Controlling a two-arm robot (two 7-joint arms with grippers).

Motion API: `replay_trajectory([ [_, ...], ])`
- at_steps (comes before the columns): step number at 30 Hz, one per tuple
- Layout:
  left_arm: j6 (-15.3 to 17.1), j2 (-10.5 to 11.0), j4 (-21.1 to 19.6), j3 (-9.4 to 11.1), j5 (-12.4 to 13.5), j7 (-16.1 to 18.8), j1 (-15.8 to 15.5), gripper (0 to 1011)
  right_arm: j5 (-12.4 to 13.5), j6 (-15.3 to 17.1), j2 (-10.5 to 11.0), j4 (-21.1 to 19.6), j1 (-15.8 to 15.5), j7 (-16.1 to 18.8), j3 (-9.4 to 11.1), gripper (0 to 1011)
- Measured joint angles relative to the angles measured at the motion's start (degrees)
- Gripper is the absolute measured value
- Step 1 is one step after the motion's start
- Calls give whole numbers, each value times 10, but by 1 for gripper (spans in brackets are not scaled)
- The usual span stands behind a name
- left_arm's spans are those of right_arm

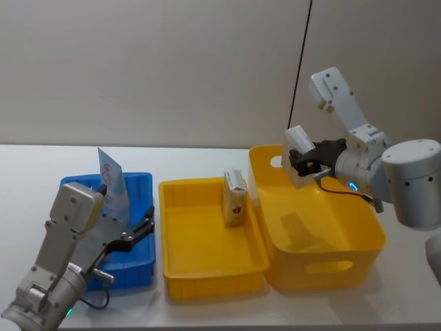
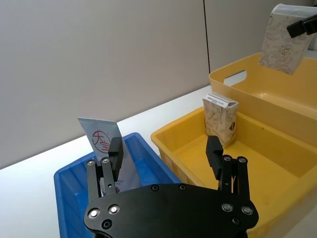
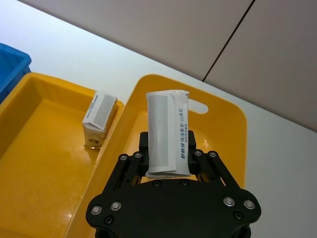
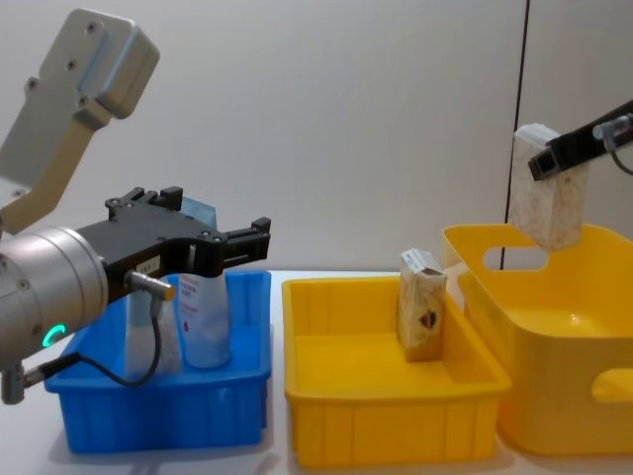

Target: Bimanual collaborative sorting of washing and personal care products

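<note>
**Soft overhead light washing over the sorting table**

Even, diffuse light is falling from above on the yellow tray (image 1: 207, 255), leaving its floor bright and faintly glossy. A standing box (image 3: 99, 116) is mirroring dimly at its own foot there. To the tray's right, a raised cardboard box (image 1: 298, 141) is casting a soft grey shadow onto the floor of the yellow basket (image 1: 358, 234). Thin, pale shadows are gathering on the white table (image 1: 207, 310) along the tray's near edge. Behind the tray, the grey wall (image 1: 172, 69) is glowing evenly.
</note>
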Motion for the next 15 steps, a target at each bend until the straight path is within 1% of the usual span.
replay_trajectory([
  [10, 0, 0, 0, 0, 0, 0, 0, 1001, -2, -3, -2, 14, 8, 6, -2, 360],
  [13, 0, 0, 0, 0, 0, 0, 0, 1001, -2, -4, -2, 17, 10, 8, -3, 481],
  [15, 0, 0, 0, 0, 0, 0, 0, 1001, -2, -4, -2, 18, 10, 8, -3, 519],
])
